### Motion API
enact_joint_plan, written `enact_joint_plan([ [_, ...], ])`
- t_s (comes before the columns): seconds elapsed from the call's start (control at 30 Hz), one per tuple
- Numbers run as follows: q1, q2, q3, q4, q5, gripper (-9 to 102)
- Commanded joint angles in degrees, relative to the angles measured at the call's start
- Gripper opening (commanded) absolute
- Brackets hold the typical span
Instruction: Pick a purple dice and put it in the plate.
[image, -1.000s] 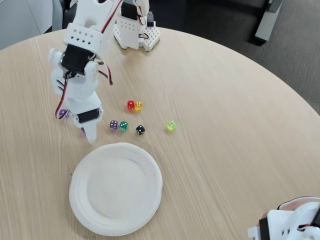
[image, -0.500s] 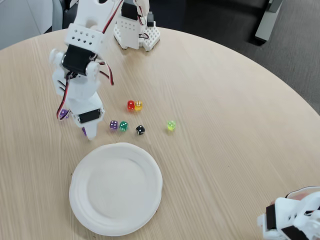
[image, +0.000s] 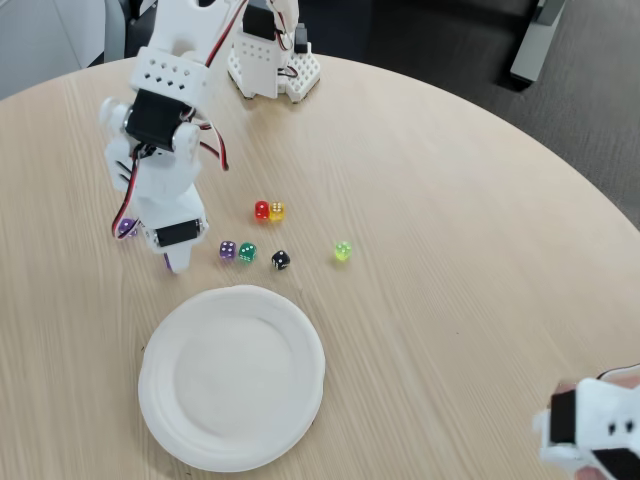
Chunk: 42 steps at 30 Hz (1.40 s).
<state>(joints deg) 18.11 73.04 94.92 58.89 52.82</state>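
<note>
Gripper (image: 176, 262) at the same height now, jaws closed around translucent purple dice (image: 172, 262), beside white plate (image: 160, 400).

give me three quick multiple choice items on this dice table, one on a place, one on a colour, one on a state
1. Where is the plate relative to the row of dice in the fixed view?
A. below it
B. above it
C. far right

2. What colour is the die touching the red die?
A. black
B. orange
C. blue

3. What lies in the plate?
A. a purple die
B. two dice
C. nothing

Key: 1 A, the plate sits nearer the bottom edge. 2 B, the orange die adjoins the red one. 3 C, its white surface is bare.
</note>
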Motion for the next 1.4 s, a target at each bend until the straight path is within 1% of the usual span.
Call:
enact_joint_plan([
  [0.0, -0.8, 1.1, -1.3, 0.2, 0.4, 0],
  [0.47, -0.7, 15.5, -1.6, 0.4, -1.4, 0],
  [0.53, -0.9, 17.1, -1.6, 2.1, -1.7, 0],
  [0.7, -0.9, 20.3, -1.6, 9.3, -1.0, 0],
  [1.07, -1.0, 27.9, -1.2, 18.5, -1.1, 0],
  [1.27, -1.0, 29.7, -0.7, 20.0, -1.8, 0],
  [1.37, -1.0, 33.7, -0.5, 20.4, -2.3, 0],
])
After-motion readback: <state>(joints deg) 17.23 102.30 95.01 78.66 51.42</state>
